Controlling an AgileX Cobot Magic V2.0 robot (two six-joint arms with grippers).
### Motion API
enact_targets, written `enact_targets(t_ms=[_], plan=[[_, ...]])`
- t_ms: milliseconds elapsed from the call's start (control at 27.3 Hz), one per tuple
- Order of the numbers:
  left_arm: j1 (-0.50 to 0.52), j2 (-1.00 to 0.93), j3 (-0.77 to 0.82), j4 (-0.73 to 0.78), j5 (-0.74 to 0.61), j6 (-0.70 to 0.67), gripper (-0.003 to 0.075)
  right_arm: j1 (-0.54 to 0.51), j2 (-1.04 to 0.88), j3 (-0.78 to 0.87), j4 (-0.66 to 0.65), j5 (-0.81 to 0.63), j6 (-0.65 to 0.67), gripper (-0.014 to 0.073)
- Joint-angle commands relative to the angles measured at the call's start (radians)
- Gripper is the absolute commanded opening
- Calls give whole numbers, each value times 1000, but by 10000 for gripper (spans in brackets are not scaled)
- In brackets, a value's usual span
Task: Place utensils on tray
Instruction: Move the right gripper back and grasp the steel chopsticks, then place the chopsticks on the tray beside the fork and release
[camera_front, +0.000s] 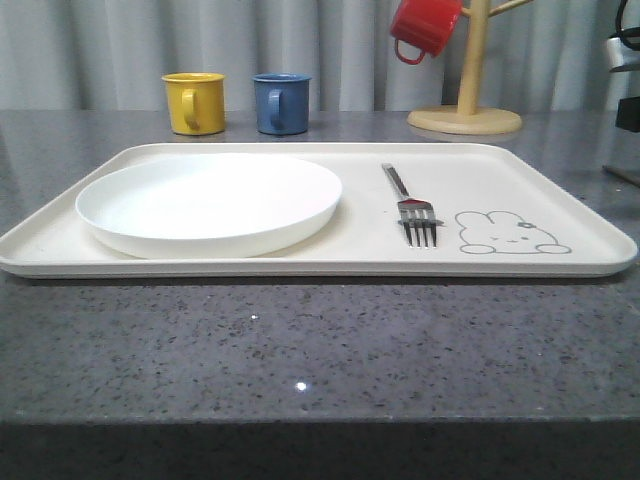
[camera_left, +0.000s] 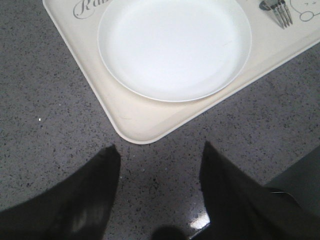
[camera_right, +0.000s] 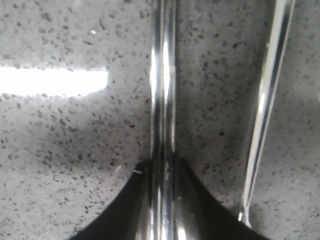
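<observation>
On the tray (camera_front: 560, 185) lies a fork (camera_front: 410, 205); right gripper (camera_right: 162, 172) pinches seemingly chopsticks (camera_right: 163, 100); left gripper (camera_left: 160, 155) gapes.

- Dark grey speckled stone countertop (camera_front: 300, 350), glossy, catching light spots.
- Large flat cream rectangular tray (camera_front: 560, 275) resting near the front edge.
- Yellow mug (camera_front: 194, 102) and blue mug (camera_front: 281, 103) standing side by side behind the tray.
- Round pale wooden base of a mug tree (camera_front: 464, 121) at back right.
- Shiny thin metal rods (camera_right: 163, 100) lying on the stone beside the tray.
</observation>
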Motion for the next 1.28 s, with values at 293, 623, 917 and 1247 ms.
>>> enact_targets(t_ms=[293, 623, 917, 1247], plan=[[-8, -4, -26, 0, -68, -11, 368, 37, -92, -39, 123, 39, -11, -39], [-8, -4, -26, 0, -68, -11, 368, 192, -110, -107, 231, 76, -11, -38], [-8, -4, -26, 0, -68, -11, 368, 281, -85, -122, 249, -1, 139, -36], [-8, -4, -26, 0, -68, -11, 368, 300, -30, -122, 312, -75, 224, -36]])
